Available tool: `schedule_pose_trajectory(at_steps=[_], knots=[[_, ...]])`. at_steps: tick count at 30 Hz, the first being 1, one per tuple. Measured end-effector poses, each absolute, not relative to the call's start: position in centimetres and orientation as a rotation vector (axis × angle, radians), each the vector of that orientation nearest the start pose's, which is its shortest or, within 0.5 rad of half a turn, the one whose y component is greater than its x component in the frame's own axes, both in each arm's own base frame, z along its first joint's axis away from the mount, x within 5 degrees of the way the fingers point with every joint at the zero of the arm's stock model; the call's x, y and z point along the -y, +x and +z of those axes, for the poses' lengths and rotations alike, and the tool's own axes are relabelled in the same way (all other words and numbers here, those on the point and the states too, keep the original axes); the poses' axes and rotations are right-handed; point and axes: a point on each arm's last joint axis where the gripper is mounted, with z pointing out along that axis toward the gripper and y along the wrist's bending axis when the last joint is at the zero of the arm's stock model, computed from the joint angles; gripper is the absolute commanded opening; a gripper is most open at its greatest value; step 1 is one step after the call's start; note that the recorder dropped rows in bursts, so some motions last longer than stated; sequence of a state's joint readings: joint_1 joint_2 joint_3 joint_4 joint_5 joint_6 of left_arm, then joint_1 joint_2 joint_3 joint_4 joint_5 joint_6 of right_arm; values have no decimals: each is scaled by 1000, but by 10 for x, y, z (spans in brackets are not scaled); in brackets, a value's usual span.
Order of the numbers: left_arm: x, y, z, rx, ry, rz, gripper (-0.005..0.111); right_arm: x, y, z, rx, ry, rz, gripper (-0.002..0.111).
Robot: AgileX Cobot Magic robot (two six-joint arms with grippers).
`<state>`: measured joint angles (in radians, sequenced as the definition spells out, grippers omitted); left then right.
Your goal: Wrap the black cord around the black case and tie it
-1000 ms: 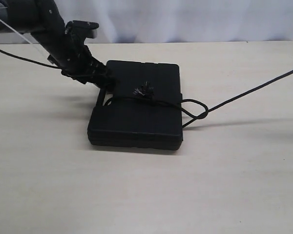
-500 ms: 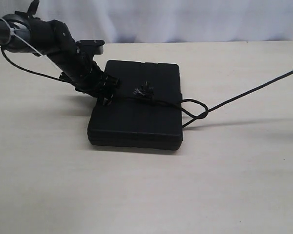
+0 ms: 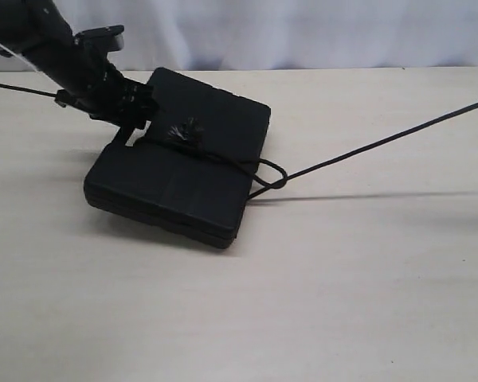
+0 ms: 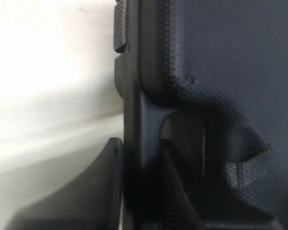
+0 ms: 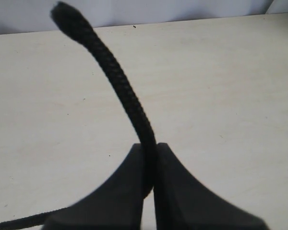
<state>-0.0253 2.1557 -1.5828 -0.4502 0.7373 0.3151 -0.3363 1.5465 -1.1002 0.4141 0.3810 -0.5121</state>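
Observation:
The black case (image 3: 183,179) is tilted and turned askew on the table, its left side lifted. The black cord (image 3: 366,149) crosses its lid, with a frayed tuft (image 3: 183,130) on top and a loose loop (image 3: 268,177) at the case's right edge. From there it runs taut off to the right. My left gripper (image 3: 135,126) is at the case's far left edge. In the left wrist view this gripper (image 4: 140,148) is shut on the handle (image 4: 146,115) of the case (image 4: 221,62). My right gripper (image 5: 150,151) is shut on the cord (image 5: 120,86), whose free end sticks up past it.
A pale wooden table (image 3: 342,302) carries everything, and a white curtain (image 3: 303,32) hangs behind its far edge. A thin smooth cable (image 3: 16,87) trails from the left arm across the table's far left.
My left gripper closed on the case's handle and pulled the case left, turning it. The loop and taut cord followed leftward.

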Motion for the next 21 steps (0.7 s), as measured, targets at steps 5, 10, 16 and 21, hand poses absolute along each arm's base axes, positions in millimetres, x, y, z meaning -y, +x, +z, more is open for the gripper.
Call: schedule_pose_trajectory(at_steps=[5, 10, 16, 21], knots=[[22, 442, 140, -2744, -14, -416, 0, 101, 330, 275, -2280, 168, -64, 4], [18, 429, 119, -2734, -44, -448, 0, 110, 333, 261, -2310, 213, -62, 4], [18, 424, 113, -2700, -58, -441, 0, 120, 340, 227, -2372, 278, -58, 4], [18, 423, 113, -2700, -58, -439, 0, 123, 346, 198, -2423, 344, -21, 10]])
